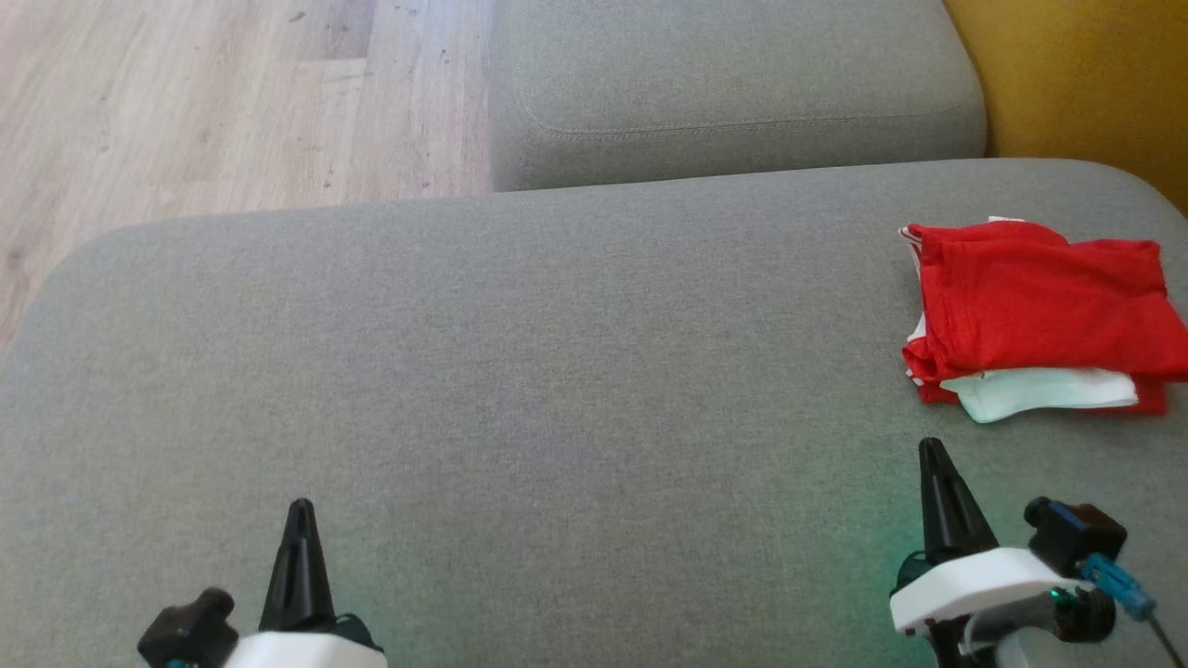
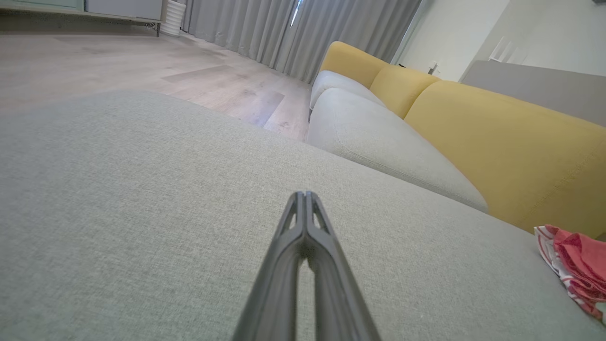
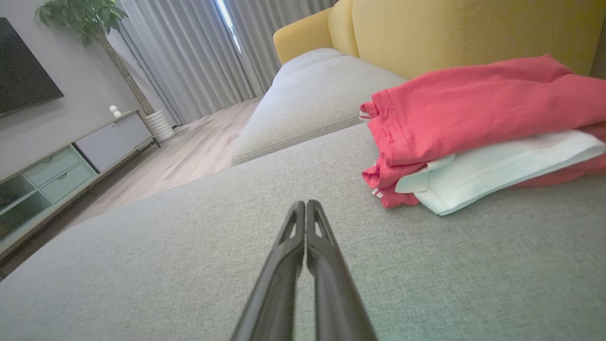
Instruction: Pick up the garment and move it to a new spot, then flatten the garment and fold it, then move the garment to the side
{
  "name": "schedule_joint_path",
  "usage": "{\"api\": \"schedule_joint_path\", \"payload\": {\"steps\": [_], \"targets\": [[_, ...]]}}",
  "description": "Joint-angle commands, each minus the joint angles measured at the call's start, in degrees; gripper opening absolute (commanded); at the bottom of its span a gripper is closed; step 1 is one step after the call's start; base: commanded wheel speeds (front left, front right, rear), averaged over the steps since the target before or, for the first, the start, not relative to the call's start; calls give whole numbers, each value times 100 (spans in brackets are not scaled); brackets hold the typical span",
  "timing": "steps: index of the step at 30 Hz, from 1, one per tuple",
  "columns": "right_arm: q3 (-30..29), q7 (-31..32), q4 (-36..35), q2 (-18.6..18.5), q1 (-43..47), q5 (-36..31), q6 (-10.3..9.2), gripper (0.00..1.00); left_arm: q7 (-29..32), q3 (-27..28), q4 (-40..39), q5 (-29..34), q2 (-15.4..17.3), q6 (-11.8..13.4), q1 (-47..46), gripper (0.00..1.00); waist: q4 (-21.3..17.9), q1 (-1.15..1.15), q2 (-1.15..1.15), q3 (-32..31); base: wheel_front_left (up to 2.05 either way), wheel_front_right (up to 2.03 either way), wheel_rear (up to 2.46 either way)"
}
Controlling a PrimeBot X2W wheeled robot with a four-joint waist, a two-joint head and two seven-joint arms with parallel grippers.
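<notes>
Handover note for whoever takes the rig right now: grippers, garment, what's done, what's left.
Left gripper: shut, empty, over the grey seat cushion.
Right gripper: shut, empty, just short of the garment.
Garment: red and white, folded into a compact stack at the cushion's right end, near the yellow backrest.
Done: fold and move to the side, by the look of it.
Left: apparently nothing; stack edges slightly uneven.

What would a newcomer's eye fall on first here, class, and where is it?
The folded red and white garment stands out, lying at the right end of the grey sofa seat, near the yellow backrest. The left gripper and the right gripper hang shut over the seat, the right one close to the garment.
</notes>
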Motion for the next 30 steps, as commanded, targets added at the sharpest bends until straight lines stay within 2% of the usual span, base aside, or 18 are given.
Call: {"api": "schedule_joint_path", "payload": {"steps": [1,30], "targets": [[-46,54,-228,-5,-318,189,0,0,57,60,-188,-163,3,-10,-283,0,-1,0,0,5,0,0,0],[-259,510,-477,-9,-336,1857,-1,0,511,281,-307,-1680,13,-53,-419,0,-19,0,0,69,0,0,0]]}}
